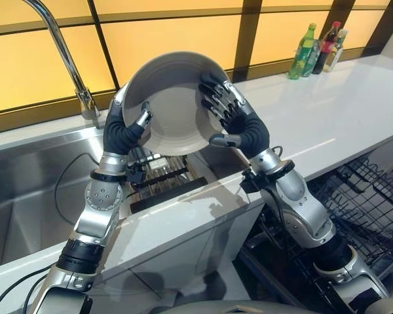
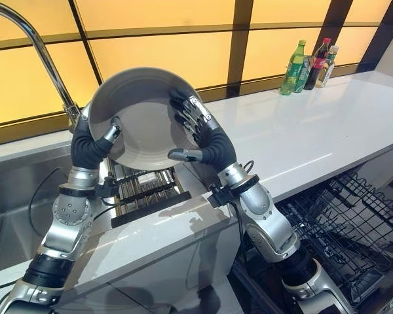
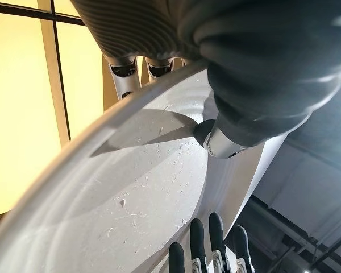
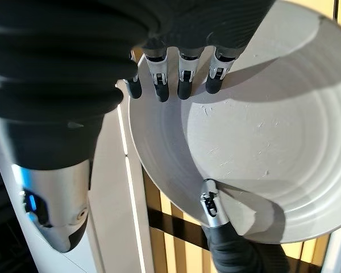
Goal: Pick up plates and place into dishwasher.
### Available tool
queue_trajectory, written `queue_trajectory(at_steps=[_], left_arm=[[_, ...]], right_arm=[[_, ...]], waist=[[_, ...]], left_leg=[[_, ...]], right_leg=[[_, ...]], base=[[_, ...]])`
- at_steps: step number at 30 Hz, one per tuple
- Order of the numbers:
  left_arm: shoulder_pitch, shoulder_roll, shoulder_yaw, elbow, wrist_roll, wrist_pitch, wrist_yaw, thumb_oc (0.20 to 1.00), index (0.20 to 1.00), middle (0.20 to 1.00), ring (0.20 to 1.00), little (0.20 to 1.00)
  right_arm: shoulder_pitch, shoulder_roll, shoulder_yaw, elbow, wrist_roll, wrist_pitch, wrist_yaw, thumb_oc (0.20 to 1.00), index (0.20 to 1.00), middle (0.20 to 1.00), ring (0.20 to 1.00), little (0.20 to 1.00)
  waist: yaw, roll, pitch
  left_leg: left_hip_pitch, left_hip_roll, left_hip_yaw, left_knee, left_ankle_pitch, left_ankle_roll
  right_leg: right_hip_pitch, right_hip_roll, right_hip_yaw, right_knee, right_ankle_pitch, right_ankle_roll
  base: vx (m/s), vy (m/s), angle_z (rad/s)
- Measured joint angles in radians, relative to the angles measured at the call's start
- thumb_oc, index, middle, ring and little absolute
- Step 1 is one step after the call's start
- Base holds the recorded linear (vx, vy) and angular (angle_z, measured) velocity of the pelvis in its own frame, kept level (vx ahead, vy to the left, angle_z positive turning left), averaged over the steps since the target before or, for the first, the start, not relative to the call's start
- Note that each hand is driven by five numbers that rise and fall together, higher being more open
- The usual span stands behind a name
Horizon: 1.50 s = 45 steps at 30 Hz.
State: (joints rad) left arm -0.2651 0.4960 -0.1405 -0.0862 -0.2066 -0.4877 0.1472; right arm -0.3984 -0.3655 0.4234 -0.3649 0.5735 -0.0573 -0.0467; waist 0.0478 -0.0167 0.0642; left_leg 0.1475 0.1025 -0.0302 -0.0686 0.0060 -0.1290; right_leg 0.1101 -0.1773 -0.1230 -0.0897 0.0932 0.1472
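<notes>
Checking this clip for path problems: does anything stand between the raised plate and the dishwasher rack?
Nothing visible blocks it. The plate is held up over the sink's edge between the left hand and the right hand. The dishwasher rack lies open, low on the robot's right, past the white counter. The right arm itself is the nearest thing on that side.

I see one plate, pale grey and round with faint concentric rings in its well, lifted clear of the counter and tipped up on edge, its hollow face turned toward my camera, above the sink's drying rack
</notes>
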Motion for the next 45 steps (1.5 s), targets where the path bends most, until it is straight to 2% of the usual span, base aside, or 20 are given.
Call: queue_trajectory(at_steps=[4,8,12,18,20,27,30,35,41,45], left_arm=[[0.000,-0.002,-0.007,0.000,0.031,0.012,0.013,0.200,0.200,0.200,0.200,0.200],[0.000,-0.002,-0.007,0.000,0.037,0.022,0.015,0.200,0.200,0.200,0.200,0.200],[0.000,-0.001,-0.007,0.000,0.038,0.022,0.020,0.200,0.200,0.200,0.200,0.200],[0.000,-0.001,-0.007,0.000,0.038,0.022,0.020,0.200,0.200,0.200,0.200,0.200],[0.000,-0.001,-0.006,0.000,0.040,0.022,0.022,0.200,0.200,0.200,0.200,0.200],[0.001,0.006,0.033,-0.002,0.058,0.022,0.031,0.200,0.200,0.200,0.200,0.200],[0.001,0.010,0.065,-0.002,0.061,0.022,0.047,0.200,0.200,0.200,0.200,0.200],[0.001,0.048,0.092,-0.002,0.066,0.021,0.051,0.200,0.200,0.200,0.200,0.200],[0.001,0.060,0.103,-0.002,0.067,0.020,0.048,0.200,0.200,0.200,0.200,0.200],[0.001,0.060,0.101,-0.002,0.106,0.013,0.052,0.200,0.200,0.200,0.200,0.200]], right_arm=[[-0.002,0.006,0.023,0.004,0.029,0.004,-0.047,1.000,1.000,1.000,1.000,1.000],[-0.010,0.027,0.024,0.034,0.107,0.023,-0.054,1.000,1.000,1.000,1.000,1.000],[-0.010,0.031,0.025,0.039,0.104,0.024,-0.079,1.000,1.000,1.000,1.000,1.000],[-0.012,0.028,0.019,0.038,0.002,0.017,-0.136,1.000,1.000,1.000,1.000,1.000],[-0.013,0.015,0.001,0.037,-0.037,-0.008,-0.162,1.000,1.000,1.000,1.000,1.000],[-0.011,-0.049,-0.222,0.008,-0.149,-0.098,-0.270,1.000,1.000,1.000,1.000,1.000],[-0.011,-0.090,-0.289,0.008,-0.161,-0.135,-0.301,1.000,1.000,1.000,1.000,1.000],[0.019,-0.100,-0.399,0.011,-0.156,-0.183,-0.364,1.000,1.000,1.000,1.000,1.000],[0.088,-0.091,-0.407,0.015,-0.110,-0.181,-0.345,1.000,1.000,1.000,1.000,1.000],[0.086,-0.078,-0.343,0.031,-0.108,-0.165,-0.289,1.000,1.000,1.000,1.000,1.000]], waist=[[0.000,0.000,0.000],[0.000,0.000,-0.001],[0.000,-0.002,-0.005],[-0.001,-0.002,-0.014],[0.000,-0.002,-0.014],[-0.004,0.002,-0.016],[-0.006,0.011,-0.021],[-0.011,0.013,-0.020],[-0.013,0.016,-0.022],[-0.008,0.017,-0.023]], left_leg=[[0.001,0.000,0.000,0.000,0.000,0.000],[0.001,0.000,0.001,0.000,0.000,0.000],[0.001,0.000,0.001,0.000,0.000,0.000],[0.001,0.001,0.002,-0.001,0.000,0.000],[0.000,0.001,0.003,-0.001,0.000,0.000],[0.000,0.001,0.012,-0.006,0.000,0.000],[0.003,0.003,0.021,-0.010,0.000,0.000],[0.017,0.003,0.030,-0.018,0.000,0.000],[0.016,0.004,0.030,-0.018,0.000,0.001],[0.016,0.004,0.029,-0.018,0.000,0.000]], right_leg=[[0.000,0.000,0.000,0.000,0.000,0.000],[0.000,0.000,0.001,0.000,0.000,0.000],[0.000,0.000,0.001,0.000,0.000,0.000],[0.000,0.000,0.002,0.000,0.000,0.000],[0.000,0.000,0.003,0.000,0.000,-0.001],[-0.007,0.000,0.009,0.000,0.001,0.000],[-0.010,0.002,0.015,0.000,0.000,0.000],[-0.010,0.004,0.029,0.000,0.000,0.000],[-0.010,0.004,0.031,0.000,0.000,0.000],[-0.007,0.005,0.030,0.000,0.000,0.000]], base=[[0.00,0.000,0.00],[0.00,0.000,0.00],[0.01,0.003,0.00],[0.00,0.000,0.00],[0.00,0.000,0.00],[-0.01,-0.003,-0.02],[-0.01,-0.017,-0.07],[-0.01,-0.013,-0.08],[0.00,0.000,0.00],[0.03,0.001,0.00]])
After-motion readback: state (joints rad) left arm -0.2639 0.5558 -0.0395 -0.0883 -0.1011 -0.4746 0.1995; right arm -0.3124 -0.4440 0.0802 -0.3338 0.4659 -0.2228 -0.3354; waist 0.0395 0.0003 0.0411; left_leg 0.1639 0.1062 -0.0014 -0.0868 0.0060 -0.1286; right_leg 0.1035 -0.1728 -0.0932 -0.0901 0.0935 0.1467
